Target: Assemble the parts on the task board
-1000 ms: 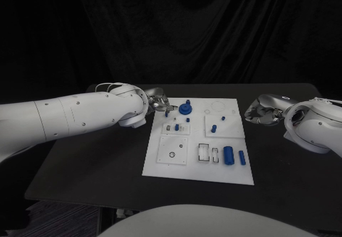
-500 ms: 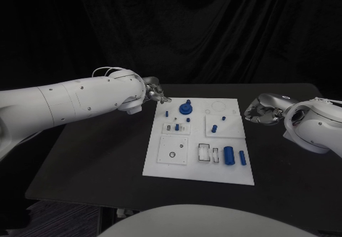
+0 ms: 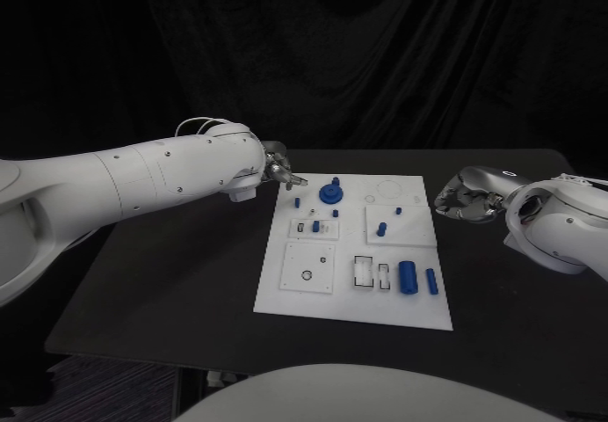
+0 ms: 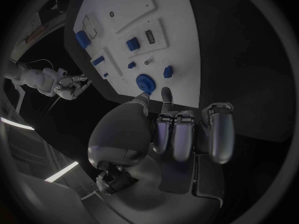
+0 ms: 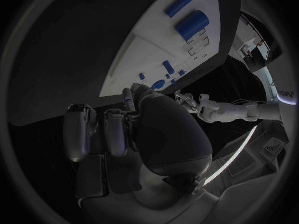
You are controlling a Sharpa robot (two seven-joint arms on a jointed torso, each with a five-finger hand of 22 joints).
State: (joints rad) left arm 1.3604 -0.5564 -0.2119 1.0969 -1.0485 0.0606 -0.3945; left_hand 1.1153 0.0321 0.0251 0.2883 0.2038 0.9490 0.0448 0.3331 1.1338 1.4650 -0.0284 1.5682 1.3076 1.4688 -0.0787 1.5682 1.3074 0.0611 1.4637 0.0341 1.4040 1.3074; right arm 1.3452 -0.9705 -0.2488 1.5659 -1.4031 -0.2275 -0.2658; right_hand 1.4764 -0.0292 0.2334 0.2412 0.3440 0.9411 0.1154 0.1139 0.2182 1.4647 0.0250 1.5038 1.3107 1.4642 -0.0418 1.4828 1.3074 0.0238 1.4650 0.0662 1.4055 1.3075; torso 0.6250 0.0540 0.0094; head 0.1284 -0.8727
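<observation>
The white task board (image 3: 349,303) lies mid-table, also seen from the left wrist (image 4: 181,30) and the right wrist (image 5: 149,50). On its far part stands a blue round knob part (image 3: 330,192) (image 4: 144,81), with small blue pegs (image 3: 380,229) near it. Two blue cylinders (image 3: 407,276) (image 5: 192,23) lie near the front right. My left hand (image 3: 278,169) (image 4: 171,129) hovers off the board's far left corner, fingers curled, holding nothing. My right hand (image 3: 462,204) (image 5: 121,129) sits right of the board, fingers curled in on nothing.
The black table (image 3: 165,281) extends wide on both sides of the board. My large left arm (image 3: 126,189) reaches over the table's left side. Rectangular slots (image 3: 364,271) and a round hole (image 3: 307,276) mark the board's near part.
My left hand has lowered a little by the board's far left corner, near the blue knob. The right hand has not moved.
</observation>
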